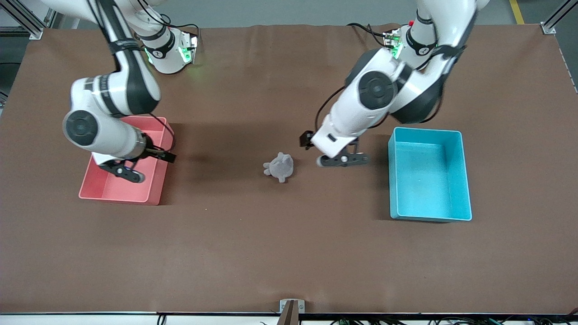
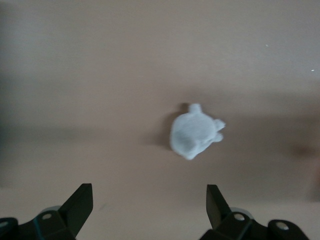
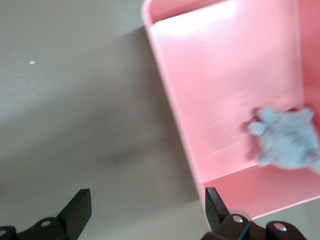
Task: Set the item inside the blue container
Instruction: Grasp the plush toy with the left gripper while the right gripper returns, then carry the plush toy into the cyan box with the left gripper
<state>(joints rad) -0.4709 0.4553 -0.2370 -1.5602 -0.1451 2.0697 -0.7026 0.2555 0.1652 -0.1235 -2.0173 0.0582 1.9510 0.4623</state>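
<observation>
Toy (image 1: 280,166) on table beside open left pincer (image 1: 343,159)

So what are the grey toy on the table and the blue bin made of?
The grey toy looks like soft plush: its outline is fuzzy and lumpy, with a matte surface and no glare. The blue bin looks like smooth moulded plastic, with straight walls, rounded corners and a faint sheen on the floor.

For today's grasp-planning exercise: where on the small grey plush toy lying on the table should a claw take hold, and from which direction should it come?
Grip the grey plush toy across its rounded body, coming straight down from above. It lies flat on the table, so its sides are free, while its small limbs look too thin to hold securely. The open left claw, beside it toward the blue container, seems best placed.
</observation>
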